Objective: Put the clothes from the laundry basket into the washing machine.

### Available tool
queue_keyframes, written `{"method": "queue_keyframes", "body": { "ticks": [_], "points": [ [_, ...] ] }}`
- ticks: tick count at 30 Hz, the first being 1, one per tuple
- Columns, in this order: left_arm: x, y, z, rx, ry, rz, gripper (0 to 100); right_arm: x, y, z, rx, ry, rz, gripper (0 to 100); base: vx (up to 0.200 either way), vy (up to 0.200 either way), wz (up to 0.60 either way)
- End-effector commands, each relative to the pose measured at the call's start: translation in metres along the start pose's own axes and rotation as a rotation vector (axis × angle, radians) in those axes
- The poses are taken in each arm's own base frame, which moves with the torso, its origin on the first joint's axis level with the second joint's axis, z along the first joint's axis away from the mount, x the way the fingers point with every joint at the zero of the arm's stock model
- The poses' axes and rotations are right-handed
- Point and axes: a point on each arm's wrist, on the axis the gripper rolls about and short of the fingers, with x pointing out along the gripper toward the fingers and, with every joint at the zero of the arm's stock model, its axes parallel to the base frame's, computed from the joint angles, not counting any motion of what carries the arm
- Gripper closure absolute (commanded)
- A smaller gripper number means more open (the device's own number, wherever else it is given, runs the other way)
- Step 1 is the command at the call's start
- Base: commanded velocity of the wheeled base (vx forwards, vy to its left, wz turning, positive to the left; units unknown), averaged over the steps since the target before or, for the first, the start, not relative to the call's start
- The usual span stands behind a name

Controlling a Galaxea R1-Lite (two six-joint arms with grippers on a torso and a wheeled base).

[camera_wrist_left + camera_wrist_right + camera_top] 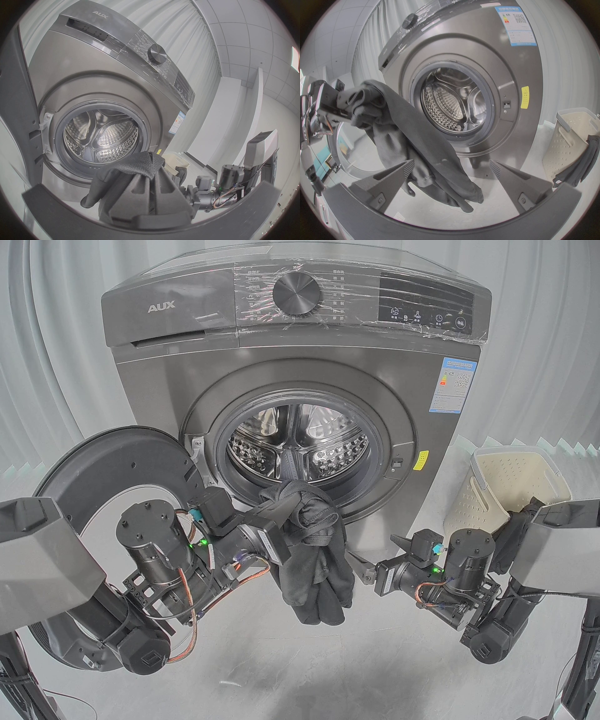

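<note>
- left gripper [282,515] pinching dark garment [315,571] by its top, level with the washing machine [294,365] door mouth, ready to feed in; the rest hangs outside
- right gripper [450,164] spread, empty, beside the hanging cloth, probably as backup
- second cloth [581,165] draped on laundry basket [519,477] rim

The left gripper [284,512] clamped a dark garment [315,571] before the washing machine [294,371], whose door [106,459] stood swung open; the right gripper [361,570] hung just beside the garment; the laundry basket [512,480] stood farther right.
</note>
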Motion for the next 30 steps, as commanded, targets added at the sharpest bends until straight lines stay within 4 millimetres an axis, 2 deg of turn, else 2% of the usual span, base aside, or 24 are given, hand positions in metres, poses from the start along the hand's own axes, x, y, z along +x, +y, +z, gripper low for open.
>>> {"method": "queue_keyframes", "body": {
  "ticks": [1,7,19,24,30],
  "points": [
    [0.002,-0.006,0.002,-0.003,-0.009,-0.017,100,0.011,-0.007,-0.016,-0.003,0.037,-0.012,0,0.000,0.000,0.00],
    [0.002,-0.013,0.002,-0.005,-0.014,-0.039,100,0.023,-0.007,-0.022,-0.013,0.034,0.012,0,0.000,0.000,0.00],
    [0.000,-0.014,0.005,-0.007,-0.018,-0.040,100,0.051,-0.001,-0.027,-0.020,-0.011,0.069,0,0.000,0.000,0.00],
    [-0.001,-0.014,0.004,-0.007,-0.012,-0.038,100,0.052,0.001,-0.027,-0.020,-0.013,0.091,0,0.000,0.000,0.00],
    [-0.001,-0.011,0.005,-0.005,-0.015,-0.029,100,0.039,-0.005,-0.034,-0.018,0.020,0.102,0,0.000,0.000,0.00]
  ]
}}
